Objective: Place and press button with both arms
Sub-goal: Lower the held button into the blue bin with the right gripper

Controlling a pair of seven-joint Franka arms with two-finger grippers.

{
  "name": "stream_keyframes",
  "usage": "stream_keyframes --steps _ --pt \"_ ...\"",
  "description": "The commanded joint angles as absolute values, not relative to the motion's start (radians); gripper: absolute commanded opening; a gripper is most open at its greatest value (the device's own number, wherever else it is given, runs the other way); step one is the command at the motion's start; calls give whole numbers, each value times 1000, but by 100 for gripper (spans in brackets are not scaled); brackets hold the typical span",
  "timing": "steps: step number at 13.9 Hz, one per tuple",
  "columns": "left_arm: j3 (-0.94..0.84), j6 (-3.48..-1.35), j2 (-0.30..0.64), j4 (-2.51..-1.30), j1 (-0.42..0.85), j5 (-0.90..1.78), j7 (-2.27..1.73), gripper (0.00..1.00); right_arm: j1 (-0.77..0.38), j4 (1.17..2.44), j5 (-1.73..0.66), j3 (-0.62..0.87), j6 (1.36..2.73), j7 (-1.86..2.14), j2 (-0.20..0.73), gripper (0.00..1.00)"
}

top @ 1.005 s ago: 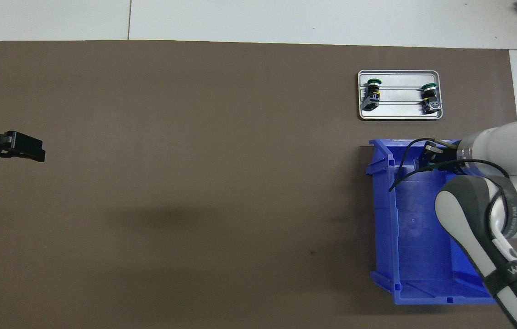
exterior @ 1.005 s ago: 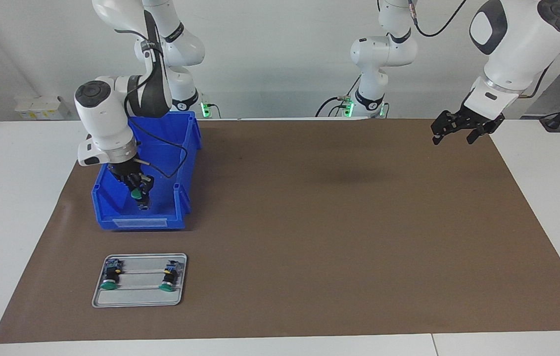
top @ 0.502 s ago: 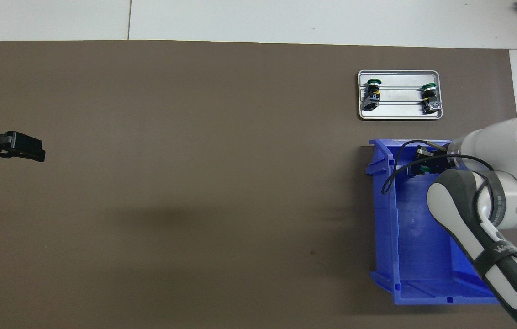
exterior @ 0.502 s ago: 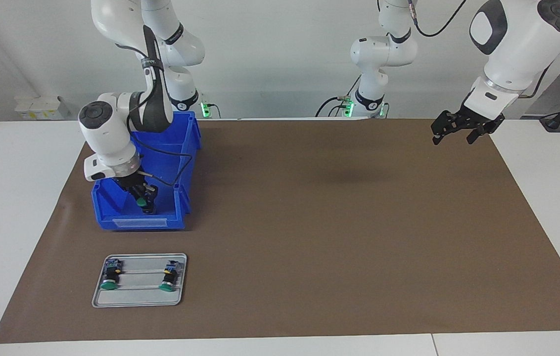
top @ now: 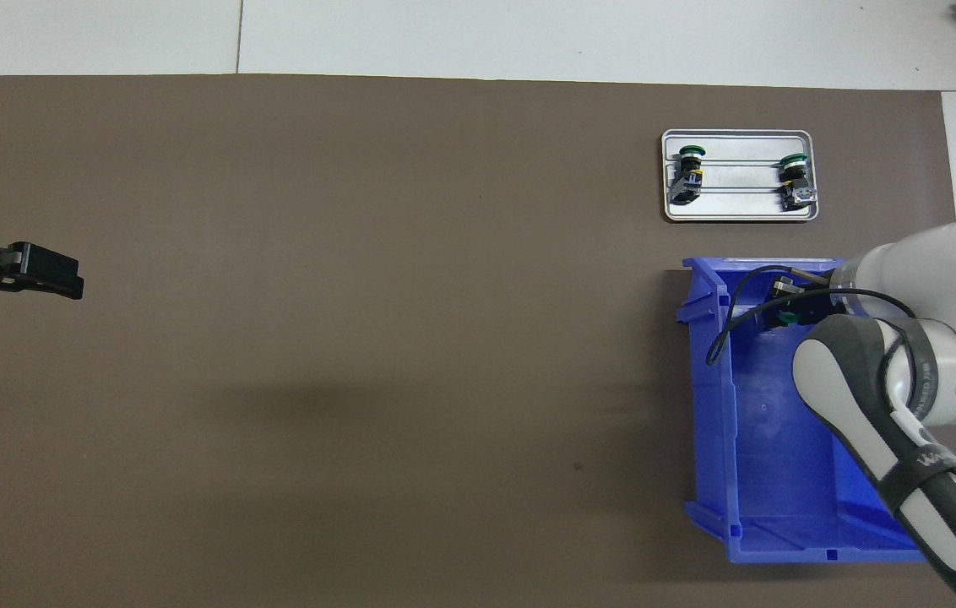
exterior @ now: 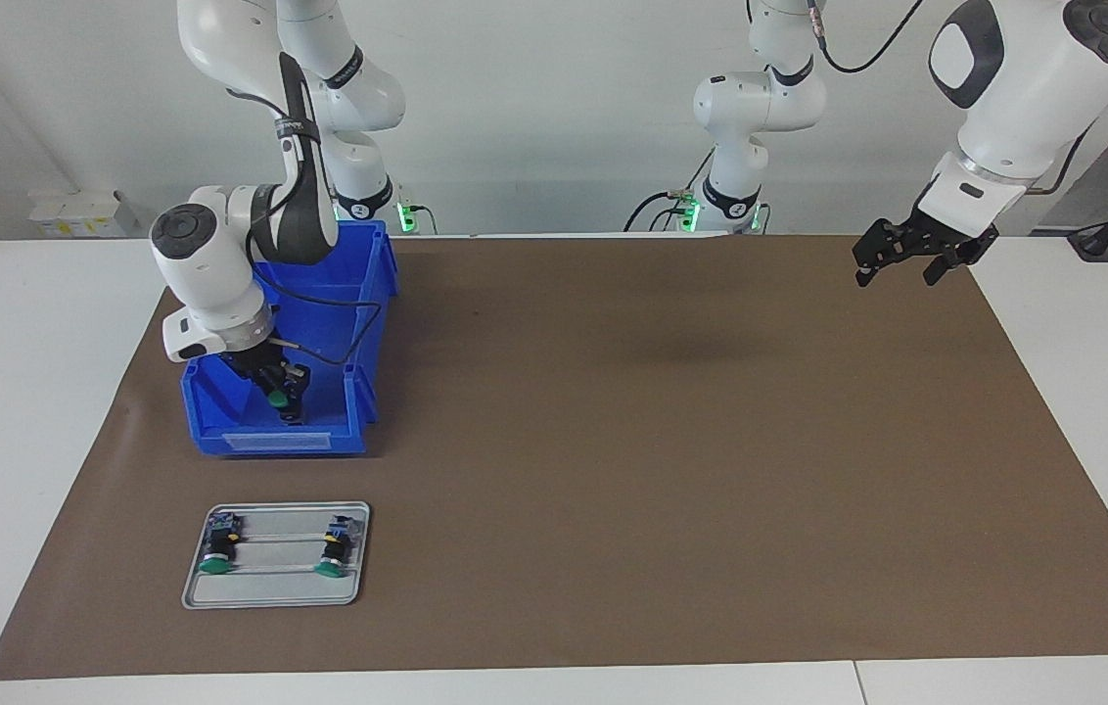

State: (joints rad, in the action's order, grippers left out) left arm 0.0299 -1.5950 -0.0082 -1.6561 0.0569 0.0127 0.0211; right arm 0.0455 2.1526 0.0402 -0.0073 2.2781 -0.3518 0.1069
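My right gripper (exterior: 282, 392) reaches down into the blue bin (exterior: 275, 443) and is shut on a button (exterior: 275, 399) with a green cap. It holds the button at the bin's end farther from the robots, and both also show in the overhead view, the gripper (top: 782, 306) and the button (top: 788, 317). I cannot tell whether the button is off the bin's floor. My left gripper (exterior: 892, 266) waits in the air, open and empty, over the mat near the middle of its left edge.
A grey metal tray (exterior: 270, 597) lies on the brown mat, farther from the robots than the bin (top: 774, 507). Two alike green-capped buttons (exterior: 218, 545) (exterior: 333, 550) lie on it, one near each short end.
My right arm has shifted a little and its gripper has moved slightly within the bin with the button in it. The left arm has not moved.
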Motion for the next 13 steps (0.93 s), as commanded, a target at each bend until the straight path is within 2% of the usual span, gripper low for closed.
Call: stream_keyframes --steps 1,2,3,10,13 --pt "25 -1600 -34 -1686 49 2 23 100 63 2171 17 5 2289 -322 94 84" --pt "25 -1600 -35 -1686 49 2 23 100 63 2163 17 5 2286 -319 92 92" --pt "25 -1600 -35 -1686 49 2 23 100 63 2152 17 5 2278 -311 89 96" --pt "25 -1600 -35 -1686 49 2 23 100 40 2092 15 11 2082 -240 -69 99" --pt "25 -1600 -34 -1686 49 2 23 100 37 1955 -24 11 1924 -207 -84 100"
